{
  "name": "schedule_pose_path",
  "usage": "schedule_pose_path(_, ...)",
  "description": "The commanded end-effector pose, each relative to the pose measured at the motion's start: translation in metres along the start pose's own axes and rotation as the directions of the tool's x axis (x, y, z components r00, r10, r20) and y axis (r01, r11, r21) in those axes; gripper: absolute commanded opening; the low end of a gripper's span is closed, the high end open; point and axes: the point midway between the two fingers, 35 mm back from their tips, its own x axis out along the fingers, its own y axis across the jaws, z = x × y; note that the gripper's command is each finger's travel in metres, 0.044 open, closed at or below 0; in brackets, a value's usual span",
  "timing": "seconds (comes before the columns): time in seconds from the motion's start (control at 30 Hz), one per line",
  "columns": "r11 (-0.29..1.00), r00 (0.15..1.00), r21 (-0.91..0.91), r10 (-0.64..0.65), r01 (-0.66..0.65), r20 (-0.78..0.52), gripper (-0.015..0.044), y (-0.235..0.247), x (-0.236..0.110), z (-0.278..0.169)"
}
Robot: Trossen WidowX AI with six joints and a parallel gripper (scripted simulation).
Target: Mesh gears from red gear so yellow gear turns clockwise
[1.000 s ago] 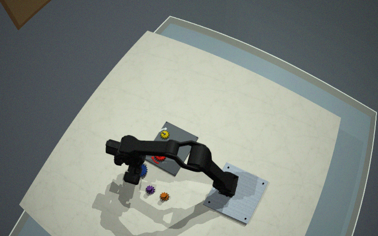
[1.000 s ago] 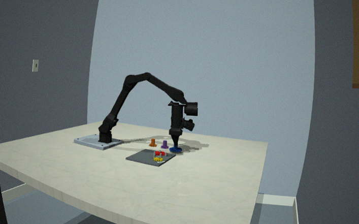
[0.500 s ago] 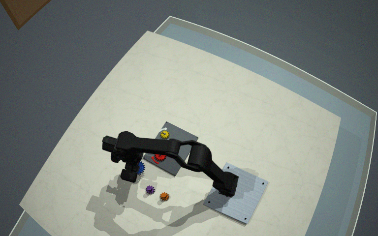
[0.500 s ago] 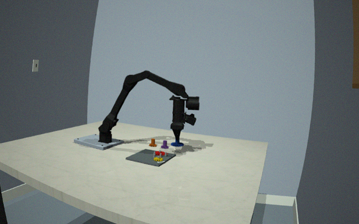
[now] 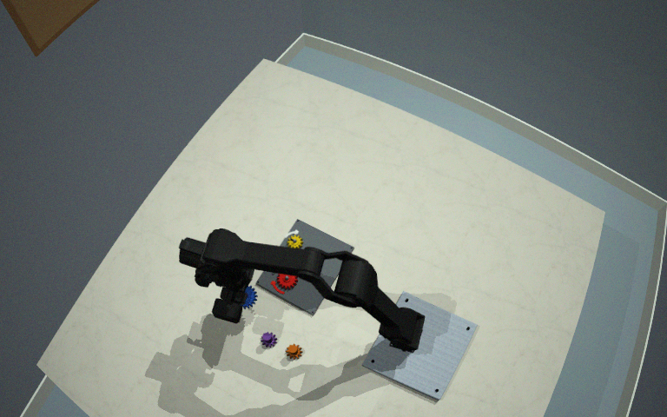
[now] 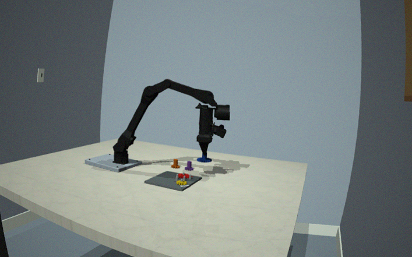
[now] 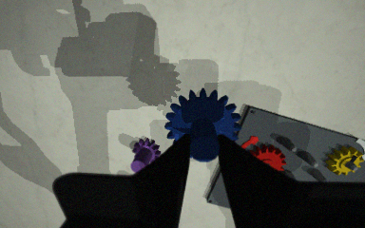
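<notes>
My gripper (image 6: 204, 154) (image 7: 203, 140) is shut on the blue gear's hub. The large blue gear (image 5: 251, 297) (image 6: 204, 160) (image 7: 203, 109) hangs level above the table, beside the grey board (image 5: 305, 301) (image 6: 160, 179) (image 7: 261, 119). Its shadow lies apart from it. The red gear (image 5: 287, 280) (image 6: 183, 176) (image 7: 270, 159) and the yellow gear (image 5: 297, 241) (image 6: 181, 182) (image 7: 343, 161) sit on the board. Short grey pegs show near them in the exterior view. A purple gear (image 5: 268, 339) (image 6: 188, 165) (image 7: 146, 153) and an orange gear (image 5: 293, 351) (image 6: 175, 163) stand on the table. The arm hides the board's middle in the top view.
The arm's metal base plate (image 5: 442, 361) (image 6: 95, 162) lies on the table, on the other side of the board from the gripper. The forearm passes over the board. The purple gear stands between the held gear and the orange gear in the top view.
</notes>
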Motion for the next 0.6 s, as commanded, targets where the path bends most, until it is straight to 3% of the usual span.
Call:
schedule_pose_path(0.0,1.0,1.0,0.007,-0.004,0.004,0.011,0.0,-0.001,-0.009,0.003)
schedule_pose_path(0.57,1.0,1.0,0.017,-0.008,0.008,0.007,0.0,-0.002,-0.04,0.002)
